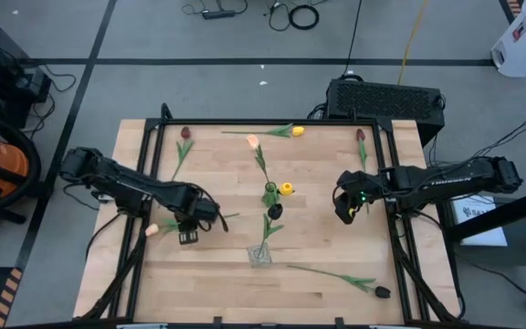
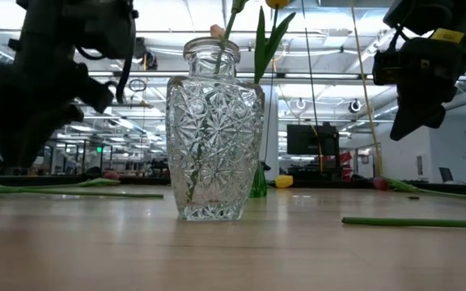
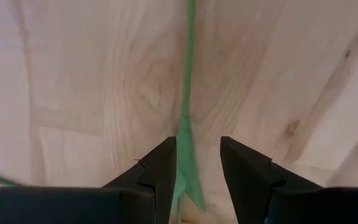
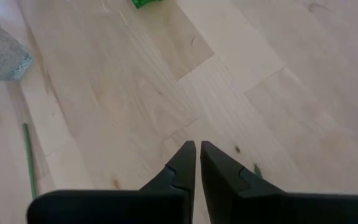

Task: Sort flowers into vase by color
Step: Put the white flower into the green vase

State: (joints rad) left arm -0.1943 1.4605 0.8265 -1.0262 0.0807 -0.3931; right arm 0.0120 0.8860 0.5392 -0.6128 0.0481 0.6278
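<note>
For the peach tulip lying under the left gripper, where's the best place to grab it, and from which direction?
Probably on the thin green stem, from straight above: the peach tulip lies flat on the table, and the left gripper already hovers over the stem with open fingers.

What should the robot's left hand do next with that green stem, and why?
Probably go down, then close. The left gripper is open with its fingers still above the green stem of a peach flower lying on the table, so lowering to pinch it looks like the next small step. The right gripper waits, shut and empty.

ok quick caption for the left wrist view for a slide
Left gripper open, hovering over a green flower stem lying on the wooden table.
</note>
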